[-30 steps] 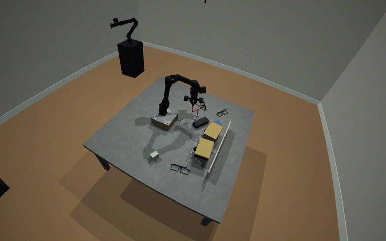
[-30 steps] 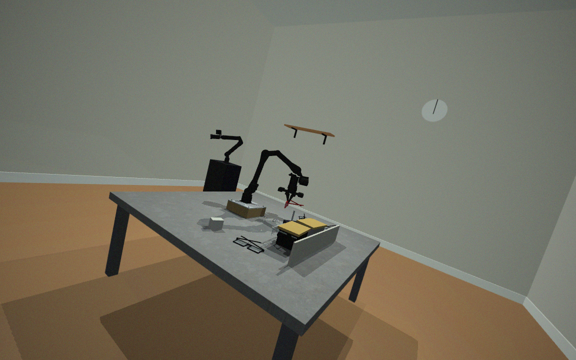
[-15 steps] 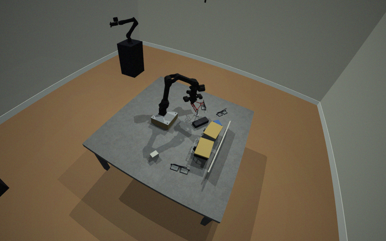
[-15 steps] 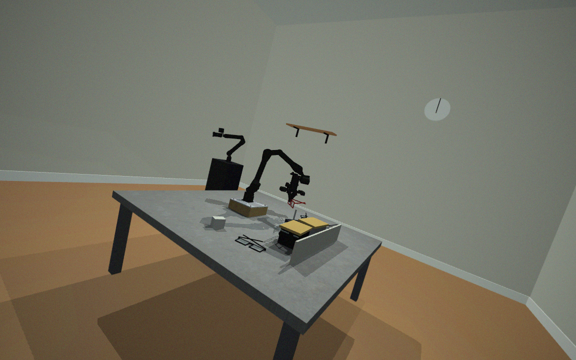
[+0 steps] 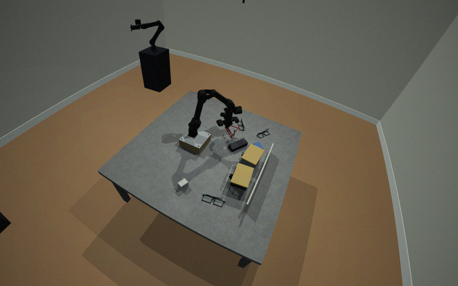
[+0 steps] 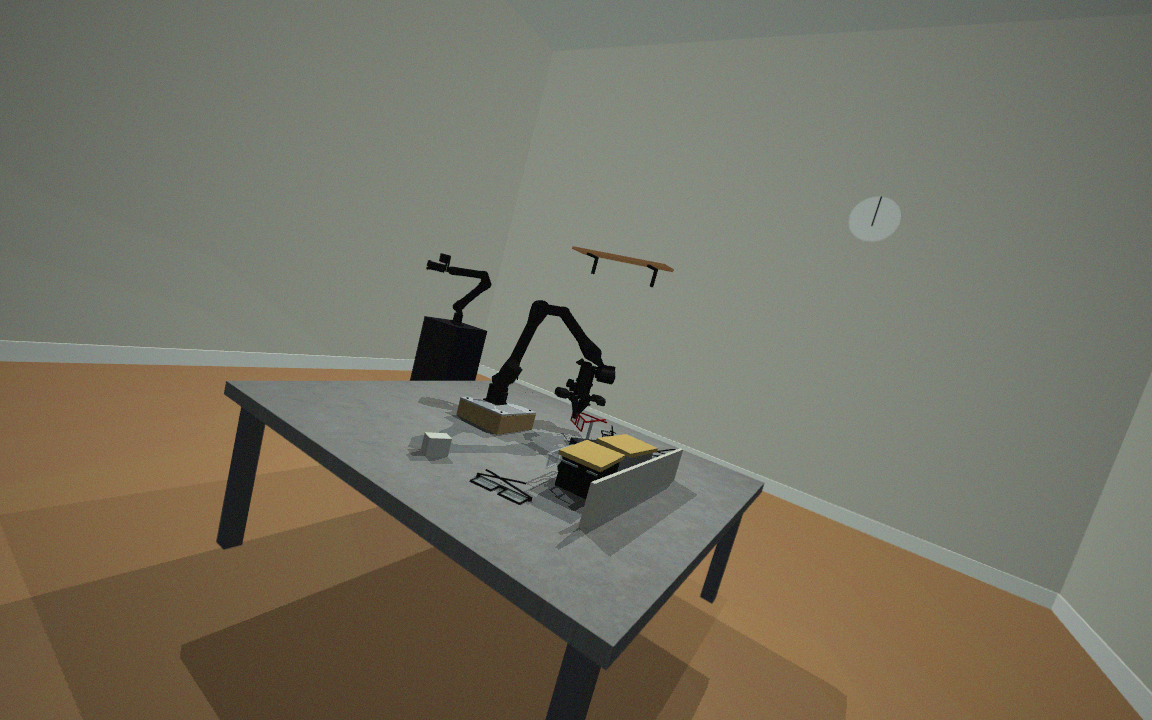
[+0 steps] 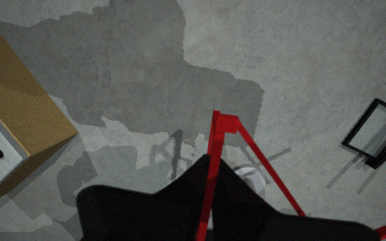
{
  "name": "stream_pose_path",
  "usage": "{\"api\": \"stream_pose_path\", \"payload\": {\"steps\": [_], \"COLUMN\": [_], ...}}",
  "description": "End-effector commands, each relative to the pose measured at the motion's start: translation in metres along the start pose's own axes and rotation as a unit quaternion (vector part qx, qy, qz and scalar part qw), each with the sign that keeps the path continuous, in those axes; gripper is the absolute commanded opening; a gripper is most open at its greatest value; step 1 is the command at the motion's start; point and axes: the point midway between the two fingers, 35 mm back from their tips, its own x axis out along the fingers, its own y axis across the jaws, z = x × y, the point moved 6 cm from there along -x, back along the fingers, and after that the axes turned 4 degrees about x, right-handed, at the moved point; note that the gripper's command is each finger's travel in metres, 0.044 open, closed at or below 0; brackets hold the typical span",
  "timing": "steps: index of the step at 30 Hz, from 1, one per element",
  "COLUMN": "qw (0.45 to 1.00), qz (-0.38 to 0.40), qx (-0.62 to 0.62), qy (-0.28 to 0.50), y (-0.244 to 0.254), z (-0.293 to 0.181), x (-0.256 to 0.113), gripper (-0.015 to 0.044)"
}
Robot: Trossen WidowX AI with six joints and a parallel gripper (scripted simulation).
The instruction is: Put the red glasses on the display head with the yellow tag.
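The red glasses (image 5: 229, 133) (image 6: 578, 422) (image 7: 227, 124) hang in the air, tilted, with their temples spread apart. My gripper (image 5: 227, 126) (image 6: 575, 416) (image 7: 210, 161) is shut on the red glasses, above the table beyond the dark case. Two dark display heads with flat yellow tops, the farther head (image 5: 252, 154) (image 6: 627, 445) and the nearer head (image 5: 242, 174) (image 6: 592, 454), stand side by side, away from the gripper. A thin pale outline shows at the nearer one's front. I cannot make out the yellow tag or the noses and ears. Neither head is in the wrist view.
A dark case (image 5: 237, 145) lies between gripper and heads. A round-based post (image 7: 251, 179) stands below the glasses. A pale upright panel (image 5: 261, 174) (image 6: 634, 490) stands behind the heads. Several black glasses, a white cube (image 5: 183, 182) (image 6: 437, 445) and my base (image 5: 195, 143) (image 7: 29, 100) are around.
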Motion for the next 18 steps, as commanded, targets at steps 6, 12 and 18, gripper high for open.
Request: {"api": "stream_pose_path", "payload": {"steps": [6,12,18], "qw": [1.000,1.000,1.000], "qz": [0.000,0.000,0.000], "qx": [-0.001,-0.001,-0.001], "qy": [-0.002,-0.003,-0.003], "y": [0.004,0.007,0.010], "z": [0.005,0.008,0.011], "x": [0.003,0.003,0.003], "gripper": [0.0000,0.0000,0.0000]}}
